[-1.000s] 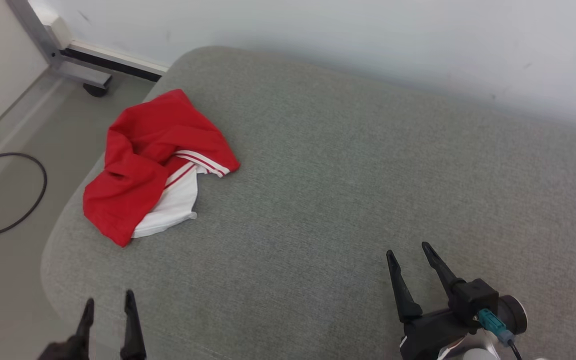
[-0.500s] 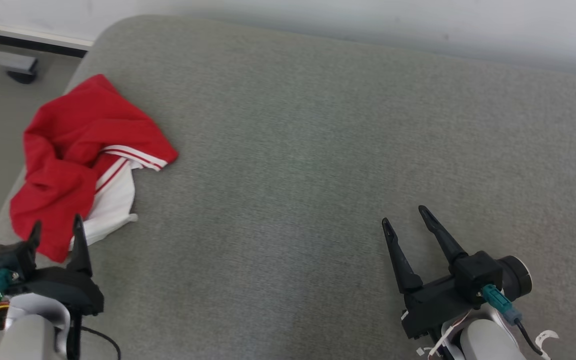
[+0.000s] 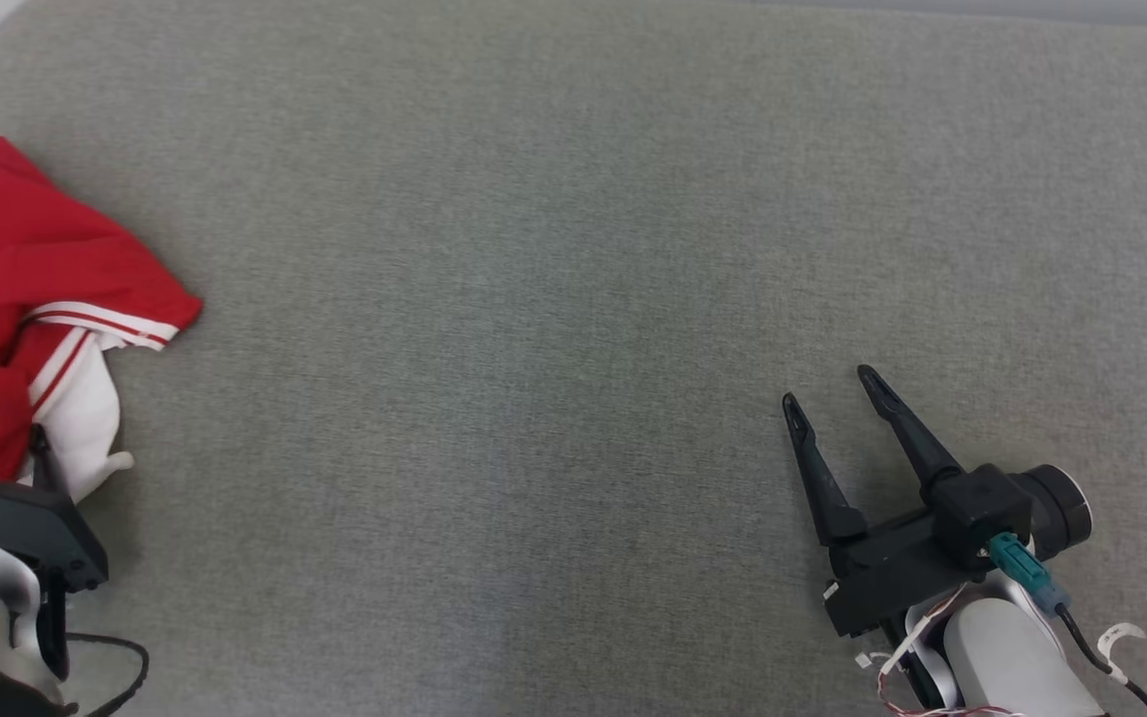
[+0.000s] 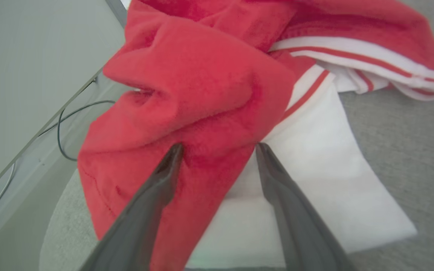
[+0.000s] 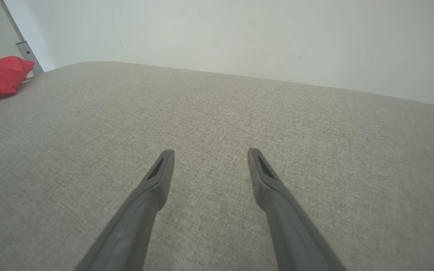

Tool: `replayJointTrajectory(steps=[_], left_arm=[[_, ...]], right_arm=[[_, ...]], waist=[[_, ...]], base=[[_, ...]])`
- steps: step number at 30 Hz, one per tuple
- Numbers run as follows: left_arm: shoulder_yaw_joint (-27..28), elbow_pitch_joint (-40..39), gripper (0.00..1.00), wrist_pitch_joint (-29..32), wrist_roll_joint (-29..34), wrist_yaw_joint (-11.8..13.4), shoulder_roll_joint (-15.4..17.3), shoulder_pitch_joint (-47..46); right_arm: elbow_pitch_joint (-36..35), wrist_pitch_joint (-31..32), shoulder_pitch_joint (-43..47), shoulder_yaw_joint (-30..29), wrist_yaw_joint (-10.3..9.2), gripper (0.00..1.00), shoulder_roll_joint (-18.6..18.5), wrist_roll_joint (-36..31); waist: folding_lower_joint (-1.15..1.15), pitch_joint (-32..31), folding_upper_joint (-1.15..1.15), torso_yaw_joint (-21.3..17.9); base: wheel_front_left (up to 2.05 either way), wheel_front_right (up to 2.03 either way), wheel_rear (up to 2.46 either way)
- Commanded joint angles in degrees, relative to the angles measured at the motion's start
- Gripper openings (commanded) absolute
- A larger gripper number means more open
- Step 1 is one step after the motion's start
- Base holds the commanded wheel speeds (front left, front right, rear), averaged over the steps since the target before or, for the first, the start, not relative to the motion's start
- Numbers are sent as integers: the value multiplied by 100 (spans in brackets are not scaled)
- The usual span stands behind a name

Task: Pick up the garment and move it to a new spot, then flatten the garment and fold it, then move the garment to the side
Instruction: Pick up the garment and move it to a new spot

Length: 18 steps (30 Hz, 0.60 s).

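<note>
My left gripper (image 4: 219, 147), jaws spread, tips at a red fold of the crumpled red-and-white garment (image 4: 209, 86), nothing grasped, garment lying at the left edge of the grey cushion (image 3: 534, 299), my right gripper (image 3: 828, 386) likewise spread and empty, well apart.

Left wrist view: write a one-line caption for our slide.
Open left fingers poised at the crumpled red-and-white garment on a grey cushion.

We find the grey woven-fabric cushion (image 3: 573, 249) bare across middle and right; the crumpled red-and-white cloth garment (image 3: 16, 249) heaps at its left edge, pale wall (image 5: 239, 37) behind.
</note>
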Motion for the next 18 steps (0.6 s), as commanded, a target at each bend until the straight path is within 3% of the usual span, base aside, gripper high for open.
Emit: replayJointTrajectory(steps=[1,4,5,6,13,18], left_arm=[[8,76,100,-17,-41,78,40,-111],[-3,269,100,-184,19,312,95,-201],[1,296,63,-252,16,368,93,-210],[4,315,0,-307,18,413,93,-216],[-108,186,0,-534,115,349,197,-281],[-385,-236,0,-575,324,172,58,-443]], right_arm=[[2,0,-66,3,-11,100,-37,41],[70,0,-77,-6,-11,100,-71,63],[88,0,-68,-18,-11,100,-65,70],[100,0,-60,-36,-11,100,-57,65],[163,-1,17,-27,-11,100,145,89],[280,-1,176,-80,-11,100,316,98]], waist=[[-1,211,-1,-218],[-1,231,-1,-293],[-1,210,-1,-307],[-1,190,-1,-314],[-1,-100,-1,-346],[-1,-451,-1,-283]], base=[[0,0,0],[0,0,0],[0,0,0],[0,0,0],[0,0,0],[0,0,0]])
